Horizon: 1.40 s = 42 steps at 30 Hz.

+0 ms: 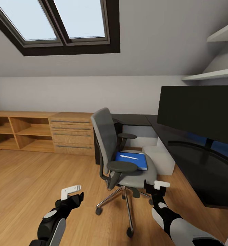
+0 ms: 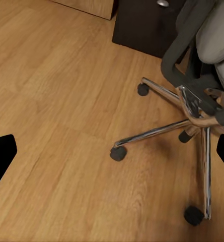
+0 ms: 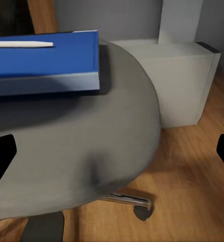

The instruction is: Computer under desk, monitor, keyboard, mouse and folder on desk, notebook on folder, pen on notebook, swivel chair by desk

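Tools first: my right tool [image 1: 157,186] hangs just in front of the seat edge of the grey-cushioned swivel chair with black armrests and chrome star base [image 1: 126,160], fingers spread wide, nothing between them. My left tool [image 1: 73,193] hovers over the light wood floor [image 1: 32,177] beside the chair, also spread and empty.

Bright blue flat folder [image 3: 46,60] lies on the seat, toward its rear, with a thin pale pen [image 3: 21,44] resting on top of it. Pale grey upright computer tower [image 3: 179,83] stands on the floor beyond the seat, by the glossy black desk [image 1: 196,167]. Wide black flat monitor [image 1: 199,112] already stands on that desk.

Judged step: fetching the folder off the chair. Next move calls for reaching the right tool forward over the seat and closing on the folder's near edge, level, so the loose pen does not roll off.

Writing, brands, labels: none legible.
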### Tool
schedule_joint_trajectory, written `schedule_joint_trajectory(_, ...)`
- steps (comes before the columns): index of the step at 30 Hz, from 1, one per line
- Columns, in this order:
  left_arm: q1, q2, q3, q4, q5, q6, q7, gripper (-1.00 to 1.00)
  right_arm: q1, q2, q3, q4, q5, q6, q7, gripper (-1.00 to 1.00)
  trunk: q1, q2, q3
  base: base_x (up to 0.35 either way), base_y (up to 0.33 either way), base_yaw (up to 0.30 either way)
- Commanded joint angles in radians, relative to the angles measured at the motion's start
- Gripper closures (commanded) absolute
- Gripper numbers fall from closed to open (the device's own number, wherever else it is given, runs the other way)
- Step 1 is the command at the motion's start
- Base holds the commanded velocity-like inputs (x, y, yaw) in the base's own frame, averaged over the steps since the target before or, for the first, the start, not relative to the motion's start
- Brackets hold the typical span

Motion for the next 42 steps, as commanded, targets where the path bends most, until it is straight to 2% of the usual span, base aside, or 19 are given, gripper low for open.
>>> schedule_joint_trajectory(1,-0.001,0.0,0.003,-0.002,0.012,0.003,0.009,-1.0,-0.001,0.0,0.001,0.0,-0.005,-0.004,-0.001,-1.0,0.0,-0.001,-0.001,0.0,0.0,-0.002)
schedule_joint_trajectory(24,-0.001,0.001,0.006,0.002,0.012,0.003,0.007,-1.0,-0.001,0.002,0.0,-0.004,-0.006,-0.005,-0.001,-1.0,0.0,-0.001,-0.001,0.0,0.0,0.0)
schedule_joint_trajectory(33,-0.001,0.003,0.006,0.002,0.012,0.003,0.007,-1.0,-0.001,0.002,-0.001,0.0,-0.007,-0.028,-0.002,-1.0,0.0,-0.001,-0.001,0.0,0.0,-0.002)
schedule_joint_trajectory(42,-0.001,0.003,0.007,0.001,0.013,0.001,0.007,-1.0,0.0,0.003,-0.001,0.002,-0.007,-0.028,-0.001,-1.0,0.0,-0.001,-0.001,0.003,0.001,-0.16)
